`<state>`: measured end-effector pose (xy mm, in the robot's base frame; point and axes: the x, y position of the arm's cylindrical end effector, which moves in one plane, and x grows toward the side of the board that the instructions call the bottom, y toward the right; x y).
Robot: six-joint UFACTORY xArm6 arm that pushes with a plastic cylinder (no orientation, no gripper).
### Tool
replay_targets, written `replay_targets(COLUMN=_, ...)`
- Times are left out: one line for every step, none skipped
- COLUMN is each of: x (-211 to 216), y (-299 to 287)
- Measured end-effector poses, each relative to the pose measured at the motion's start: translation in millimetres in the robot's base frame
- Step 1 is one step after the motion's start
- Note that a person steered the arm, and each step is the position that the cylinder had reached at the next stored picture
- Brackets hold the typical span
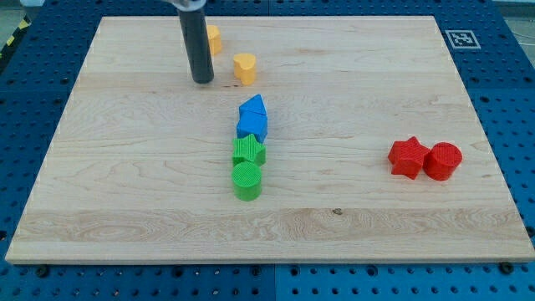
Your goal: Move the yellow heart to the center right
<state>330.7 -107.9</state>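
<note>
The yellow heart (244, 68) lies on the wooden board (376, 84) near the view's top, left of centre. My tip (202, 81) rests on the board just to the left of the heart, with a small gap between them. A second yellow block (214, 38) sits behind the rod, partly hidden by it; its shape is unclear.
A column runs down the board's middle: two blue blocks (252, 118), a green star (247, 150) and a green cylinder (247, 181), all touching. A red star (408, 156) and a red cylinder (443, 160) sit side by side at the centre right.
</note>
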Motion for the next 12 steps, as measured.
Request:
replay_targets(x=-7.3, y=24.9)
replay_targets(x=-7.3, y=66.0)
replay_targets(x=-7.3, y=71.4)
replay_targets(x=-1.1, y=75.4)
replay_targets(x=-1.0, y=75.5)
replay_targets(x=10.2, y=79.6)
replay_targets(x=14.5, y=89.6)
replay_targets(x=14.5, y=115.4)
replay_targets(x=14.5, y=140.6)
replay_targets(x=4.2, y=150.8)
replay_targets(x=-0.4, y=153.7)
replay_targets(x=-0.2, y=166.4)
